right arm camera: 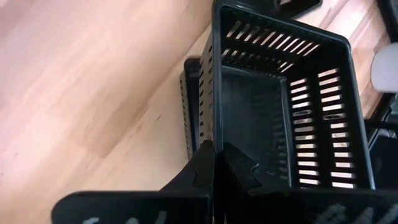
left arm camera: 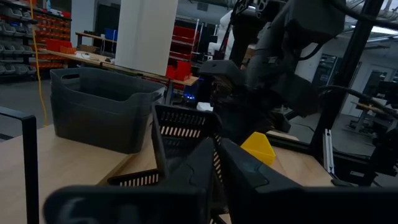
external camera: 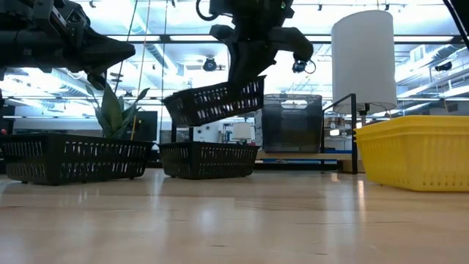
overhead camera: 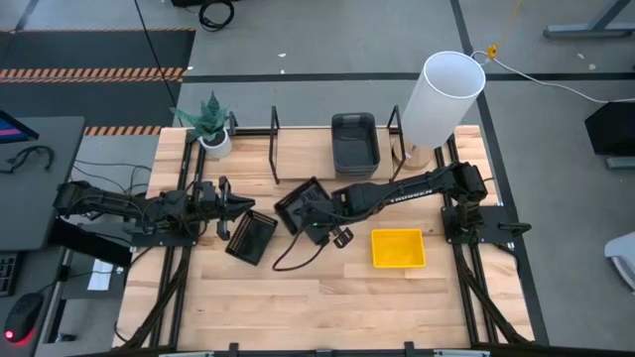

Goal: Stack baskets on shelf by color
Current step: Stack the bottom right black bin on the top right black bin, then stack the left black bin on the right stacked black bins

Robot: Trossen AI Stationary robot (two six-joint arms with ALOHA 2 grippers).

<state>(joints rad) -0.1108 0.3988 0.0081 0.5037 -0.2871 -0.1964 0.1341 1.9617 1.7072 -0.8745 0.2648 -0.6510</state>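
We are looking down on a grey concrete floor (overhead camera: pixel 327 40) crossed by dark seams, with a black-and-orange striped strip (overhead camera: pixel 94 72) lying at the far left. Ceiling lights (external camera: pixel 179 51) are glowing over the hall behind. Red storage bins (left arm camera: pixel 46 28) are lining shelving at one side, and a desk (overhead camera: pixel 35 169) is standing beside the table.

Potted plant (overhead camera: pixel 211 127) at table's (overhead camera: pixel 298 297) back left; tall white cylinder (overhead camera: pixel 442 97) back right.
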